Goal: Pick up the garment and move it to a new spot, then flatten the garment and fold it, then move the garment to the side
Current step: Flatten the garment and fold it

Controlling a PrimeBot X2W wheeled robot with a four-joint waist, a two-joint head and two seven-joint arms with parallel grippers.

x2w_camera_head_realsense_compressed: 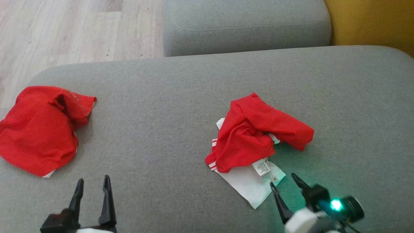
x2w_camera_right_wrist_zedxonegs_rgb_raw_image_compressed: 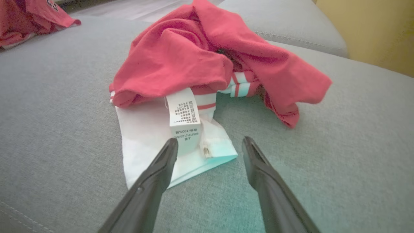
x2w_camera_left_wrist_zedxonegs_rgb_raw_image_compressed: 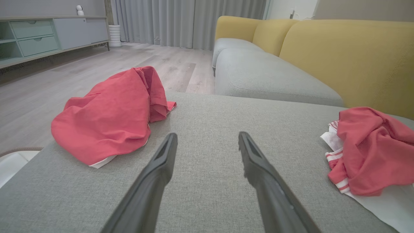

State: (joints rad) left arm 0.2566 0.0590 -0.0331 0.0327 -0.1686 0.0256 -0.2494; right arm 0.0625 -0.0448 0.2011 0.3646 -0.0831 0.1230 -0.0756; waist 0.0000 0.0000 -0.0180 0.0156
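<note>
Our right gripper [x2w_camera_right_wrist_zedxonegs_rgb_raw_image_compressed: 210, 140] hangs with its jaws spread and empty. The white hem [x2w_camera_right_wrist_zedxonegs_rgb_raw_image_compressed: 145, 139] of the crumpled red-and-white garment [x2w_camera_right_wrist_zedxonegs_rgb_raw_image_compressed: 194, 55] lies just ahead of its fingertips, slightly left. The care label [x2w_camera_right_wrist_zedxonegs_rgb_raw_image_compressed: 183, 111] stands just beyond the left finger. On it we read a code block and "100%"; the rest is too small. The garment's long axis runs mostly crosswise in front of this gripper, on the grey sofa cushion [x2w_camera_head_realsense_compressed: 181, 97]. Our left gripper [x2w_camera_head_realsense_compressed: 93, 179], also spread and empty, sits well apart, so we judge the right arm nearer. A second red garment [x2w_camera_head_realsense_compressed: 38, 129] lies beyond the left one.
</note>
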